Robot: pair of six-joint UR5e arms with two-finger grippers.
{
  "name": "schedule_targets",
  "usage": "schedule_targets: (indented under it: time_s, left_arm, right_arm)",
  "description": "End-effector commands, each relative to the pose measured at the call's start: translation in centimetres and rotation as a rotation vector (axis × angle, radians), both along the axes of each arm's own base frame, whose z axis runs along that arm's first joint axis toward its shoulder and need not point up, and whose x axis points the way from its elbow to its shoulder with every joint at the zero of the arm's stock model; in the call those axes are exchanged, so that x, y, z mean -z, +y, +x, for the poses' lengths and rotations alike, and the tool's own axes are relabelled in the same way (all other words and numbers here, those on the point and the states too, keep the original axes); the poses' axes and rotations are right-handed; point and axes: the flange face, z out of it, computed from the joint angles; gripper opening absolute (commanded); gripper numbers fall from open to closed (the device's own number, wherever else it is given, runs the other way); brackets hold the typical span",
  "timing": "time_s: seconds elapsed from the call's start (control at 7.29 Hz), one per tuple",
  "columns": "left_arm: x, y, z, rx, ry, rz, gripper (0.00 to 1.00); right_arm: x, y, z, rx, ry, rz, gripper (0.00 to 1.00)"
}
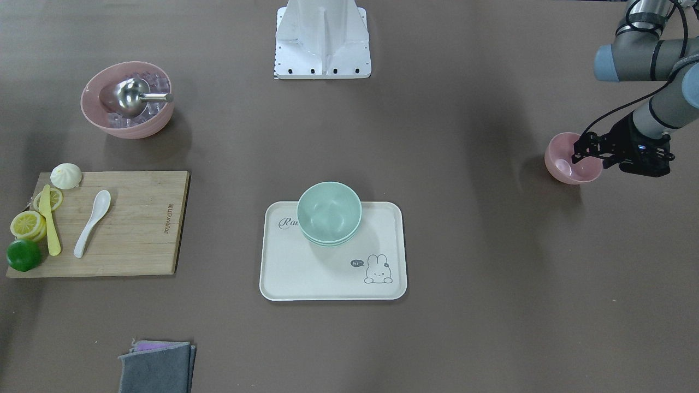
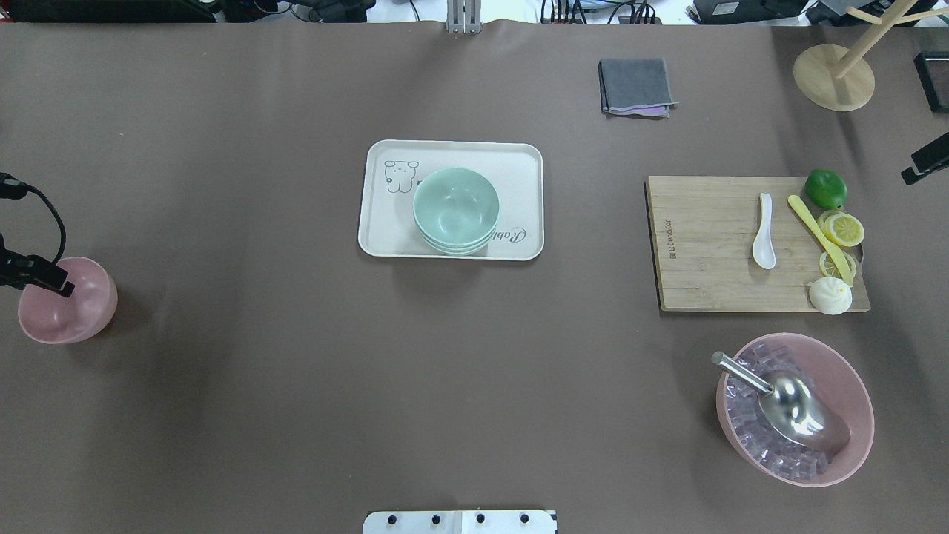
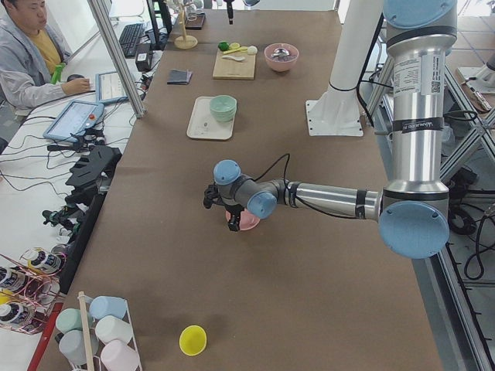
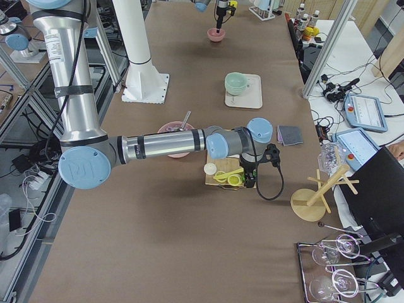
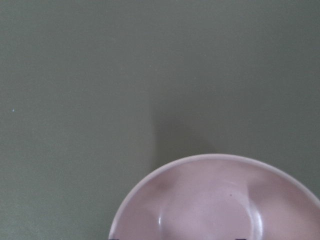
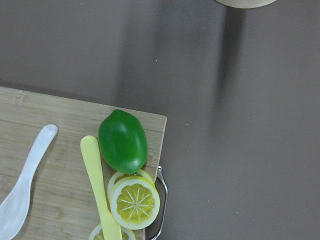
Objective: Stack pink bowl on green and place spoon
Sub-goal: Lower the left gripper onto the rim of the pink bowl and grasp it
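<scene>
**Pink bowl [image 5: 215, 200] at the left end, left gripper [image 1: 585, 151] over it**

The pink bowl fills the bottom of the left wrist view, upright and empty on the bare brown table [image 1: 491, 327]. It sits at the robot's far left, well apart from everything else. The left gripper reaches over its rim with fingers spread. One fingertip shows inside the bowl from overhead, but I cannot tell whether it touches.

Mid-table, green bowls [image 1: 329, 212] are nested on a cream tray [image 1: 306, 278], at the tray's edge nearer the robot.

The white spoon [image 1: 93, 221] lies flat on a wooden board [image 1: 136, 240] at the robot's right. Beside it are a yellow knife [image 1: 50, 224], lemon slices [image 1: 27, 224], a lime [image 1: 23, 255] and a white bun [image 1: 66, 176].

The right gripper [image 4: 250, 178] hangs over the board's lime end. Its fingers are open.

Nearer the robot than the board, an ice bowl [image 1: 127, 99] holds cubes and a metal scoop [image 1: 128, 97]. A grey cloth [image 1: 157, 368] lies at the table's far side.
</scene>
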Motion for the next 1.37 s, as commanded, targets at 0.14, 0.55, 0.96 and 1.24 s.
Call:
schedule_targets:
  time_s: [0.14,0.55,0.96,1.24]
  left_arm:
    - [-1.3,1.4,-0.9,-0.01,-0.015,-0.008,0.81]
    - [-1.4,1.0,-0.4,-0.008,-0.018,-0.025,0.0]
    - [0.2,-0.5,0.7,-0.013,-0.011,-0.028,0.0]
    - [11.1,-4.3,3.4,-0.029,0.036,-0.06,0.0]
  right_arm:
    - [0.0,0.0,0.0,-0.001,0.0,-0.001,1.0]
    - [-0.3,0.2,0.0,0.0,0.0,-0.006,1.0]
    - [-0.1,0.2,0.0,-0.001,-0.001,-0.004,1.0]
    - [1.6,-0.7,-2.6,-0.007,-0.009,-0.015,1.0]
